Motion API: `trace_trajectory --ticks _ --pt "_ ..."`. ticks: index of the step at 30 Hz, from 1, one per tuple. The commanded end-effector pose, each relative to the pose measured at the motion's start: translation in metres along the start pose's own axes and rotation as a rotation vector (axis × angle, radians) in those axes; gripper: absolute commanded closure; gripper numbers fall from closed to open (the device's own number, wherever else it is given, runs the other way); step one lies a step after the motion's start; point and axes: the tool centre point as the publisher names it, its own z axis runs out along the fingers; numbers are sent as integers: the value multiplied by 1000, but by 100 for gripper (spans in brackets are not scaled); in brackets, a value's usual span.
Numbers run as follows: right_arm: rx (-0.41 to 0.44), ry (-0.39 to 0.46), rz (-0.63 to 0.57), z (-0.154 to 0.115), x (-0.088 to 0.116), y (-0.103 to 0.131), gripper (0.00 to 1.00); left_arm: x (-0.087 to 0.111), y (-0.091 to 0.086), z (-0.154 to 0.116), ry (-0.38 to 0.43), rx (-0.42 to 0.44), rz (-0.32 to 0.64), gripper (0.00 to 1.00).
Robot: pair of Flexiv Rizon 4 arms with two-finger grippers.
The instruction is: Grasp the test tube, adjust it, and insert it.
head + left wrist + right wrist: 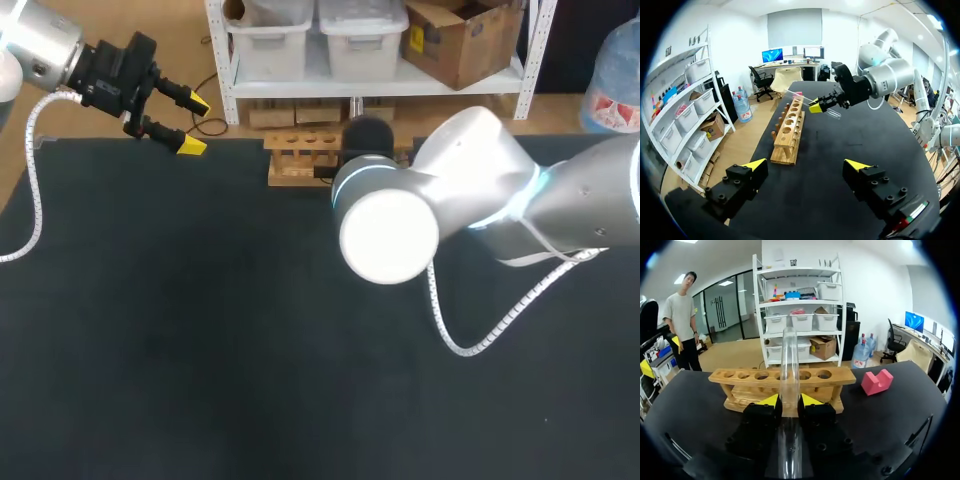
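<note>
Head view: left tool [190, 122] gapes empty, parked clear. Left wrist view: far ahead, right tool [816, 106] grasps the test tube [801, 96], slanted over the wooden rack [787, 132]. Right wrist view: test tube clamped between its tips, wooden rack just ahead, likely aligning for insertion.

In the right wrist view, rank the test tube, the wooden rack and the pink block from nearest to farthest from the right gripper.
1. test tube: slanted, clamped between the fingers of the right gripper.
2. wooden rack: just ahead of the gripper, lying crosswise behind the tube.
3. pink block: on the table off to one side, by the rack's end.
</note>
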Motion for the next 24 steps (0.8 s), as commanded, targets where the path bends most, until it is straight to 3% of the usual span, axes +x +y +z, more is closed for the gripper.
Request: trace_trajectory --ticks 1,24 --pt "8 19 4 3 -2 -1 100 0 0 0 0 -2 1 0" --pt "42 126 25 16 10 -6 100 0 0 0 0 -2 1 0"
